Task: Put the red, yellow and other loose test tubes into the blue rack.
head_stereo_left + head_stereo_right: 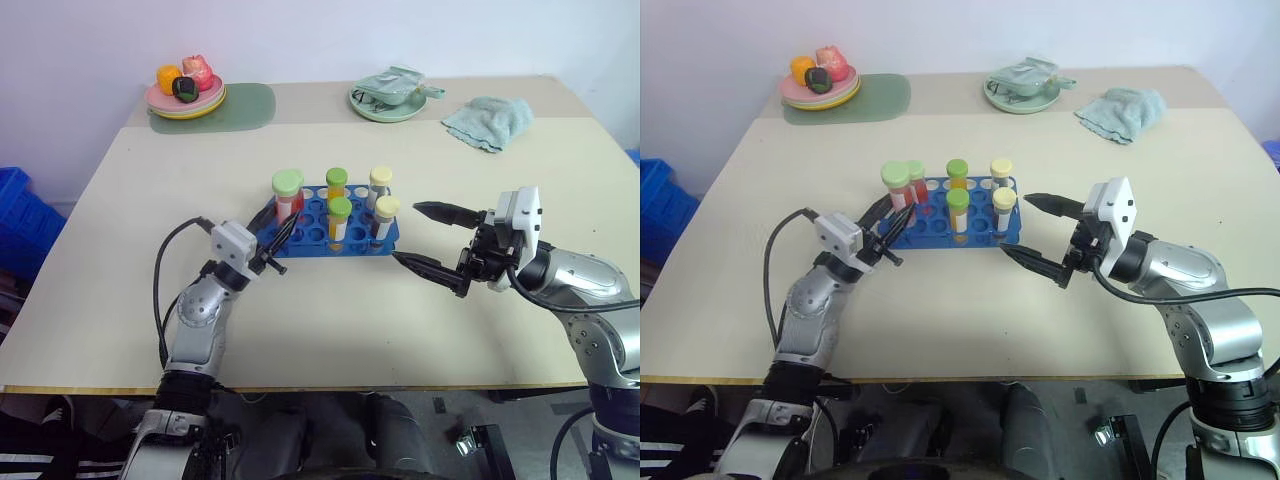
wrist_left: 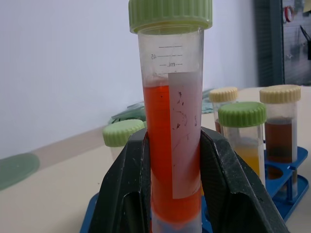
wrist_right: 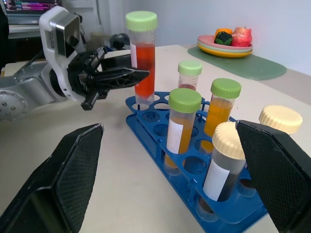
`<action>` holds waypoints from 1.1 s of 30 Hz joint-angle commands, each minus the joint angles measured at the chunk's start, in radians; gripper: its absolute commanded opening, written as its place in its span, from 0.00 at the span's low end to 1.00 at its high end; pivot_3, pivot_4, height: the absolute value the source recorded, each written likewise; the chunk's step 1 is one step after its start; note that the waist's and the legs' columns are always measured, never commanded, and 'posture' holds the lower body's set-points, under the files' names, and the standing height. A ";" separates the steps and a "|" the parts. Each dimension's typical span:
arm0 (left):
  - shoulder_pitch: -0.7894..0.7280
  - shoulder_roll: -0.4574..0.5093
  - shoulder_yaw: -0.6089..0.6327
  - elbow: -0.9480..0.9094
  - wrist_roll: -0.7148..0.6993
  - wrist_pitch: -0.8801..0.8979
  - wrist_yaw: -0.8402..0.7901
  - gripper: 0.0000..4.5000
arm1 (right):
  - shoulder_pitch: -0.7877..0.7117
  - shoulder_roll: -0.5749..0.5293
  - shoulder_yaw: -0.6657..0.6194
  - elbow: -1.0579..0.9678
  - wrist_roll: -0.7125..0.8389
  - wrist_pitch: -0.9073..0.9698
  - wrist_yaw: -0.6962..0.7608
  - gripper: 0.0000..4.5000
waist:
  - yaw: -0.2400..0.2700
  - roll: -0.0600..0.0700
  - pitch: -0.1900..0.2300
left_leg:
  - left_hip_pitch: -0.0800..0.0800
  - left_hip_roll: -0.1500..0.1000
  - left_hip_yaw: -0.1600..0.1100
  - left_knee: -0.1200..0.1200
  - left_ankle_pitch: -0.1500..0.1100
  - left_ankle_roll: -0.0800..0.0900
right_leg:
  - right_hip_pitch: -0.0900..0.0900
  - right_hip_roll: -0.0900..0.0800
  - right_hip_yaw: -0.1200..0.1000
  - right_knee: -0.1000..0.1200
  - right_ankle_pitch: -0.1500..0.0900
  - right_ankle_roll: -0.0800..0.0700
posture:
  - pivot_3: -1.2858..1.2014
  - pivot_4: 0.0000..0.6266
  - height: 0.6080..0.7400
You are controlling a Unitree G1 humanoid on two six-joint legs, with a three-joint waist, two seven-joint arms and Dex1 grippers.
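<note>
Red test tube (image 2: pixel 172 145) with green cap, upright, clamped low down between left gripper (image 3: pixel 127 75) fingers, its base at the left end of the blue rack (image 1: pixel 300 232). Rack sits mid-table (image 1: pixel 330 330), already holding a yellow-orange green-capped tube (image 1: pixel 339 220), another orange one, a dark pale-capped tube (image 3: pixel 223 167) and more. Right gripper (image 1: pixel 430 238) hangs just right of the rack, fingers wide apart, empty. Fruit plate (image 1: pixel 186 100) and towel (image 1: pixel 490 120) at far edge.
</note>
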 commanded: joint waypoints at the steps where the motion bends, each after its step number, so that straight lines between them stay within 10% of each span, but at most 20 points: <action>1: -0.022 -0.016 0.007 0.022 -0.004 -0.033 0.009 0.18 | -0.006 -0.009 -0.033 -0.033 0.006 -0.015 -0.003 1.00 | 0.001 0.000 0.000 | 0.000 0.000 0.000 0.000 0.000 0.000 | 0.000 0.000 0.000 0.000 0.000 0.000 | 0.52 0.24 1.00; 26: -0.039 -0.094 -0.012 0.138 -0.025 -0.022 -0.037 0.18 | 0.002 -0.007 -0.031 -0.049 -0.001 -0.021 -0.027 1.00 | 0.002 0.000 0.000 | 0.000 0.000 0.000 0.000 0.000 0.000 | 0.000 0.000 0.000 0.000 0.000 0.000 | 0.52 0.24 1.00; 33: -0.039 -0.082 0.008 0.125 -0.034 -0.017 -0.034 0.93 | -0.016 -0.008 -0.024 -0.046 -0.004 -0.017 -0.030 1.00 | 0.000 0.000 0.000 | 0.000 0.000 0.000 0.000 0.000 0.000 | 0.000 0.000 0.000 0.000 0.000 0.000 | 0.52 0.24 1.00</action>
